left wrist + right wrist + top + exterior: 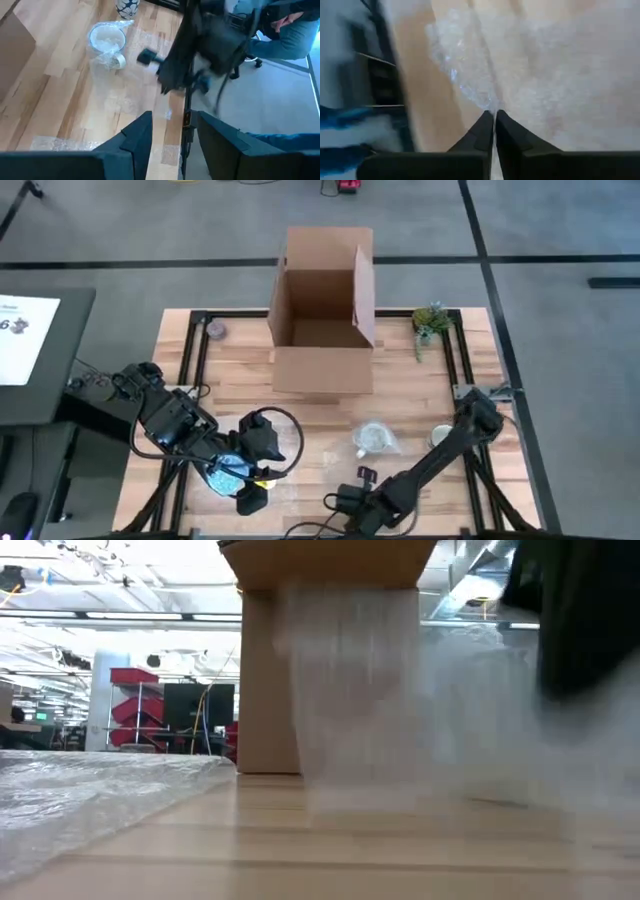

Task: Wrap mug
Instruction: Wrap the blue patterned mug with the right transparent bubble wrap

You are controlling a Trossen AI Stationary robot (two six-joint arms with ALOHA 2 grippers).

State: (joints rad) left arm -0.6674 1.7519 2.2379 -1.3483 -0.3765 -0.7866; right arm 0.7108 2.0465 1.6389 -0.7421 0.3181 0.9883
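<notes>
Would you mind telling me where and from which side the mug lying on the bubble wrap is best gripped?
Probably across the rim, coming from above. In the left wrist view the mug stands upright with its mouth open upward on the bubble wrap, handle to one side. One finger inside, one outside the wall opposite the handle looks feasible; plastic bunched around the mug may slip.

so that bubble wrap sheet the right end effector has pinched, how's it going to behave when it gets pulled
Probably floppy: the bubble wrap is partly lifted off the table and hangs from the right end effector. Likely very light, since it is thin and see-through. Pulling may drag the mug, which seems to sit on it.
</notes>
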